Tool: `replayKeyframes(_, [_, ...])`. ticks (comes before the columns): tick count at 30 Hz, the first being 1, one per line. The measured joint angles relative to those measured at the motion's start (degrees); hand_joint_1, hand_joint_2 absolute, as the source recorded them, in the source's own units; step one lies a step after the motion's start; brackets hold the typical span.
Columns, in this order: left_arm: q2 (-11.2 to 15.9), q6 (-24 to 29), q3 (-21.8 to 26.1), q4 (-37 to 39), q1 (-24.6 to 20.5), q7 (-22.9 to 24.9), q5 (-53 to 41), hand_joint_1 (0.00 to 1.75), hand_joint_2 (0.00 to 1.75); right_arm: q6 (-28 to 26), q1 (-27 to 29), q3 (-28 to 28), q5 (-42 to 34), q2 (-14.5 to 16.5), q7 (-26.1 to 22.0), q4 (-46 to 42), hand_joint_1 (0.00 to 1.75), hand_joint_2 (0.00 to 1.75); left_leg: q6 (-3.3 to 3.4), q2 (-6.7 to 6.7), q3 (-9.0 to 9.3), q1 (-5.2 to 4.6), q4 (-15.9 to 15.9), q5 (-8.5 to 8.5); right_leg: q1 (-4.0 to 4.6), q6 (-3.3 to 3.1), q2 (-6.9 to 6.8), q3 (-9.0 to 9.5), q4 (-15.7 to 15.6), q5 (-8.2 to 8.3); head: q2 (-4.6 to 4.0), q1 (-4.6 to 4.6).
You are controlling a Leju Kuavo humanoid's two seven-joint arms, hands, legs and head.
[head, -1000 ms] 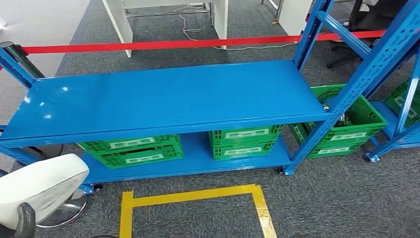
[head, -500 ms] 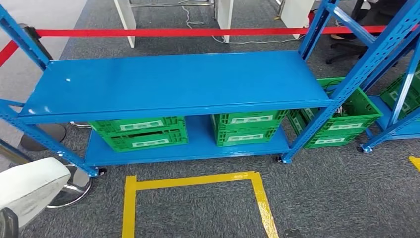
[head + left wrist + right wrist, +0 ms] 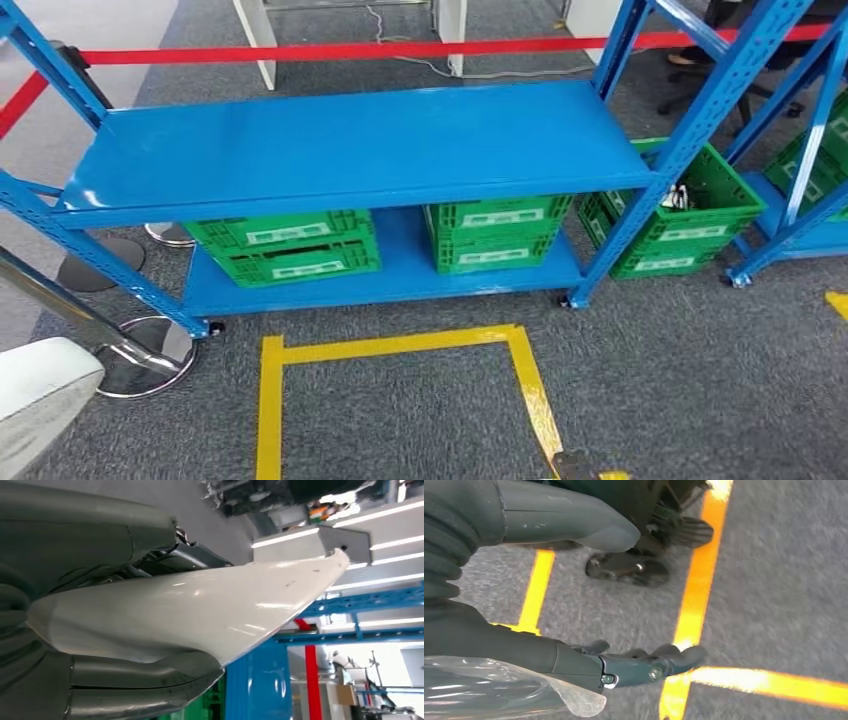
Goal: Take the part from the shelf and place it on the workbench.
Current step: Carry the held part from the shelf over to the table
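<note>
The part point(image 3: 200, 615) is a smooth white curved shell. My left hand point(image 3: 75, 530) grips it, thick thumb on one side and darker fingers on the other. In the head view the part point(image 3: 40, 400) pokes in at the lower left corner. The blue shelf point(image 3: 350, 140) stands ahead with a bare top board. My right hand point(image 3: 524, 645) hangs over the grey carpet with its fingers apart and nothing in it.
Green crates point(image 3: 285, 250) point(image 3: 495, 235) sit on the shelf's bottom board, and another crate point(image 3: 680, 220) stands at the right under a second blue rack. A yellow tape square point(image 3: 400, 345) marks the carpet. A red barrier belt point(image 3: 300, 50) and a chrome post base point(image 3: 140, 360) stand left.
The whole picture has shifted: the camera moved, so the shelf now sits higher and farther off and more carpet shows. The white part has slid lower in the left corner.
</note>
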Motion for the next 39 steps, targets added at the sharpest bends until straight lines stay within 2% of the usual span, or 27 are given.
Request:
replayKeyframes(2, [0.00, 1.08, -0.10, -0.28, 0.79, 0.04, -0.11, 1.75, 1.75, -0.19, -0.66, 1.19, 0.14, -0.19, -0.30, 1.56, 0.00, 1.75, -0.77, -0.20, -1.79, 0.48, 7.02, -5.39, -0.11, -0.44, -0.32, -1.33, 0.90, 0.33, 0.01, -0.24])
replayKeyframes(3, [0.00, 1.43, -0.16, -0.31, 1.04, 0.05, -0.16, 1.75, 1.75, -0.25, -0.88, 1.67, 0.19, -0.25, -0.41, 2.23, 0.00, 1.75, -1.06, -0.20, -2.30, 0.72, 10.60, -7.04, -0.11, -0.57, -0.67, -2.14, 1.52, 0.48, 0.01, -0.34])
replayKeyframes(4, [0.00, 1.73, -0.22, -0.35, 1.21, 0.07, -0.20, 1.75, 1.75, -0.32, -1.06, 2.06, 0.20, -0.29, -0.51, 2.82, 0.00, 1.75, -1.31, -0.20, -2.25, 0.94, 12.90, -7.42, -0.13, -0.60, -1.07, -2.96, 2.21, 0.58, 0.01, -0.37])
replayKeyframes(5, [0.00, 2.00, -0.27, -0.40, 1.35, 0.13, -0.21, 1.75, 1.75, -0.43, -1.21, 2.40, 0.13, -0.33, -0.60, 3.32, 0.00, 1.75, -1.51, -0.18, -1.48, 1.15, 13.34, -6.60, -0.18, -0.61, -1.53, -3.79, 2.91, 0.67, 0.01, -0.39])
replayKeyframes(7, [0.00, 2.46, -0.30, -0.54, 1.59, 0.50, -0.11, 1.75, 1.75, -0.78, -1.50, 3.01, -0.28, -0.43, -0.83, 4.22, 0.00, 1.75, -1.88, 0.38, 2.48, 1.53, 8.40, -3.55, -0.30, -0.46, -2.38, -5.38, 4.26, 0.85, 0.01, -0.42])
replayKeyframes(9, [-0.01, 2.56, -0.33, -0.68, 1.70, 0.97, 0.02, 1.75, 1.75, -1.14, -1.73, 3.56, -0.85, -0.59, -1.06, 4.99, 0.00, 1.75, -1.87, 1.62, 6.84, 1.36, 1.31, -2.93, -0.20, 0.02, -3.11, -6.35, 5.06, 1.25, 0.01, -0.45])
replayKeyframes(11, [-0.04, 2.17, -0.36, -0.80, 1.73, 1.14, 0.06, 1.75, 1.75, -1.28, -1.87, 3.94, -1.37, -0.77, -1.24, 5.63, 0.00, 1.75, -1.18, 1.98, 8.04, 0.93, -1.66, -3.45, -0.04, 0.67, -3.86, -6.60, 5.08, 2.00, 0.01, -0.48])
replayKeyframes(13, [-0.13, 1.58, -0.34, -0.85, 1.78, 1.19, 0.01, 1.75, 1.75, -1.33, -1.97, 4.15, -1.92, -0.87, -1.35, 6.31, 0.00, 1.75, -0.04, 1.35, 7.02, 0.86, -2.02, -2.47, -0.15, 1.37, -4.37, -6.79, 4.90, 2.60, 0.01, -0.51])
replayKeyframes(14, [-0.20, 1.29, -0.33, -0.86, 1.77, 1.21, -0.05, 1.75, 1.75, -1.37, -1.98, 4.21, -2.20, -0.95, -1.37, 6.62, 0.00, 1.75, 0.55, 1.02, 6.29, 0.87, -2.16, -1.79, -0.24, 1.68, -3.94, -7.09, 5.22, 1.81, 0.01, -0.48])
replayKeyframes(16, [-0.36, 0.79, -0.32, -0.86, 1.68, 1.22, -0.31, 1.75, 1.75, -1.49, -1.91, 4.26, -2.61, -1.10, -1.45, 7.16, 0.00, 1.75, 1.47, 0.40, 4.57, 0.93, -2.36, -0.22, -0.33, 1.96, -1.99, -8.33, 8.40, -2.79, 0.01, -0.44])
replayKeyframes(18, [-0.42, 0.47, -0.32, -0.86, 1.56, 1.22, -0.55, 1.75, 1.75, -1.65, -1.84, 4.31, -2.84, -1.27, -1.51, 7.55, 0.00, 1.75, 1.90, -0.41, 2.68, 0.63, -2.30, 1.36, -0.16, 1.80, -0.44, -9.58, 14.78, -8.15, 0.01, -0.37])
replayKeyframes(19, [-0.44, 0.39, -0.32, -0.86, 1.52, 1.22, -0.61, 1.75, 1.75, -1.71, -1.84, 4.34, -2.90, -1.34, -1.51, 7.72, 0.00, 1.75, 2.02, -0.83, 1.71, 0.41, -2.27, 2.16, -0.02, 1.61, -0.20, -9.67, 17.64, -9.12, 0.01, -0.34])
replayKeyframes(20, [-0.45, 0.36, -0.31, -0.86, 1.50, 1.22, -0.62, 1.75, 1.75, -1.75, -1.86, 4.40, -2.96, -1.39, -1.51, 7.85, 0.00, 1.75, 2.09, -1.29, 0.72, 0.18, -2.24, 2.97, 0.18, 1.30, -0.09, -9.11, 19.20, -8.59, 0.01, -0.36])
replayKeyframes(21, [-0.45, 0.33, -0.31, -0.86, 1.50, 1.22, -0.63, 1.75, 1.75, -1.78, -1.89, 4.49, -3.00, -1.43, -1.51, 7.96, 0.00, 1.75, 2.11, -1.82, -0.28, -0.06, -2.22, 3.83, 0.41, 0.86, 0.09, -7.67, 18.92, -6.86, 0.01, -0.37])
replayKeyframes(22, [-0.46, 0.30, -0.31, -0.86, 1.49, 1.22, -0.63, 1.75, 1.75, -1.79, -1.91, 4.60, -3.01, -1.45, -1.52, 8.02, 0.00, 1.75, 2.09, -2.40, -1.22, -0.25, -2.22, 4.67, 0.68, 0.28, 0.57, -5.31, 16.68, -4.84, 0.01, -0.38])
replayKeyframes(23, [-0.46, 0.27, -0.31, -0.86, 1.46, 1.22, -0.63, 1.75, 1.75, -1.81, -1.96, 4.71, -3.03, -1.55, -1.53, 8.07, 0.00, 1.75, 2.03, -2.98, -2.01, -0.39, -2.19, 5.49, 1.02, -0.39, 1.70, -2.16, 12.83, -3.54, 0.01, -0.39])
replayKeyframes(24, [-0.46, 0.26, -0.31, -0.86, 1.40, 1.22, -0.63, 1.75, 1.75, -1.85, -2.02, 4.81, -3.05, -1.66, -1.59, 8.11, 0.00, 1.75, 1.94, -3.63, -2.63, -0.59, -2.13, 6.28, 1.29, -1.01, 2.99, 1.57, 7.59, -3.30, 0.01, -0.37])
replayKeyframes(26, [-0.46, 0.04, -0.31, -0.86, 1.28, 1.20, -0.66, 1.75, 1.75, -1.96, -2.09, 5.00, -3.21, -1.87, -1.71, 8.23, 0.00, 1.75, 1.67, -4.75, -3.25, -0.85, -2.28, 7.92, 1.67, -1.55, 4.59, 6.40, -0.13, -4.59, 0.00, -0.43])
replayKeyframes(27, [-0.46, -0.21, -0.28, -0.86, 1.24, 1.20, -0.66, 1.75, 1.75, -2.00, -2.08, 5.09, -3.37, -1.91, -1.77, 8.28, 0.00, 1.75, 1.45, -5.40, -3.43, -0.95, -2.51, 8.80, 1.73, -1.58, 4.30, 7.20, -1.90, -4.84, 0.00, -0.45])
replayKeyframes(29, [-0.47, -0.85, -0.16, -0.85, 1.23, 1.21, -0.64, 1.75, 1.75, -2.13, -1.91, 5.18, -3.78, -1.86, -1.80, 8.49, 0.00, 1.75, 0.93, -5.48, -3.84, -1.01, -2.74, 9.13, 1.42, -1.89, 2.67, 6.31, -1.95, -3.96, -0.01, -0.52])
replayKeyframes(30, [-0.48, -1.13, -0.10, -0.84, 1.17, 1.22, -0.63, 1.75, 1.75, -2.21, -1.78, 5.20, -3.94, -1.86, -1.81, 8.57, 0.00, 1.75, 0.55, -4.71, -4.19, -1.01, -1.74, 7.55, 1.24, -2.19, 1.69, 5.76, -1.95, -3.35, -0.01, -0.64])
replayKeyframes(31, [-0.48, -1.37, -0.07, -0.81, 1.05, 1.22, -0.62, 1.75, 1.75, -2.27, -1.58, 5.22, -4.08, -1.86, -1.82, 8.66, 0.00, 1.75, 0.15, -3.57, -4.64, -0.89, 0.32, 4.83, 1.05, -2.42, 0.71, 5.15, -1.95, -2.77, -0.02, -0.74])
replayKeyframes(33, [-0.47, -1.83, -0.05, -0.74, 0.68, 1.22, -0.60, 1.75, 1.75, -2.33, -1.14, 5.22, -4.37, -1.93, -1.84, 8.70, 0.00, 1.75, -0.78, -1.70, -5.65, -0.18, 7.37, -1.19, 1.01, -2.49, -1.13, 3.89, -1.79, -1.87, -0.02, -0.92])
replayKeyframes(34, [-0.46, -2.09, -0.03, -0.69, 0.53, 1.22, -0.58, 1.75, 1.75, -2.34, -0.94, 5.22, -4.56, -1.94, -1.84, 8.71, 0.00, 1.75, -1.21, -1.31, -5.92, 0.30, 11.03, -2.44, 0.93, -2.32, -2.06, 3.19, -1.59, -1.46, -0.02, -0.91])
replayKeyframes(36, [-0.44, -2.47, -0.01, -0.52, 0.36, 1.22, -0.56, 1.75, 1.75, -2.36, -0.74, 5.25, -4.99, -1.98, -1.81, 8.71, 0.00, 1.75, -1.93, -0.84, -4.78, 1.16, 14.33, -0.91, 0.70, -1.92, -3.88, 1.71, -0.97, -0.87, -0.02, -0.92])
replayKeyframes(37, [-0.44, -2.55, 0.00, -0.43, 0.32, 1.22, -0.55, 1.75, 1.75, -2.37, -0.73, 5.31, -5.19, -1.99, -1.77, 8.70, 0.00, 1.75, -2.17, -0.47, -2.87, 1.49, 12.86, 0.69, 0.58, -1.73, -4.69, 1.04, -0.59, -0.70, -0.02, -0.92])
replayKeyframes(39, [-0.44, -2.61, 0.03, -0.31, 0.16, 1.22, -0.54, 1.75, 1.75, -2.41, -0.71, 5.53, -5.48, -2.05, -1.60, 8.67, 0.00, 1.75, -2.32, 1.78, 3.15, 1.71, 5.11, 1.69, 0.51, -1.26, -6.00, 0.35, 0.07, -0.58, -0.02, -0.98])
